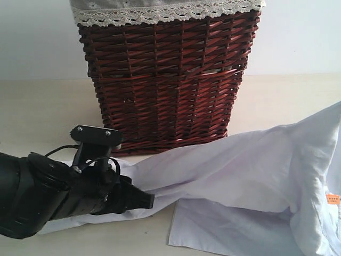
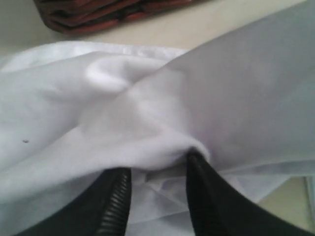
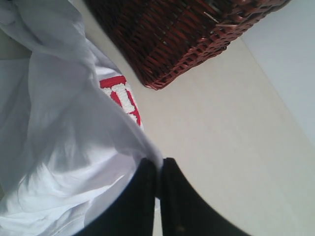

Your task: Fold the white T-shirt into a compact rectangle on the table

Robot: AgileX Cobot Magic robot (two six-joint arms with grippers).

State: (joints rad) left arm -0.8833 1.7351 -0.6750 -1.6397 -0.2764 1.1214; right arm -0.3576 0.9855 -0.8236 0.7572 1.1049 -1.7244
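white T-shirt [image 2: 147, 113] at left gripper [image 2: 158, 164], perhaps touching

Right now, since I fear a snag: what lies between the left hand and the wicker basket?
In the exterior view, white T-shirt cloth stretching from the left hand, then a narrow strip of bare table before the wicker basket's base.

White T-shirt [image 1: 250, 165], red band [image 3: 114, 81] with white letters [image 3: 123, 98], a small blurred tag [image 1: 332, 198] that looks orange. Reddish-brown woven basket [image 1: 165, 80], grey lace-edged liner [image 1: 160, 10]. Pale beige table [image 1: 42, 106].
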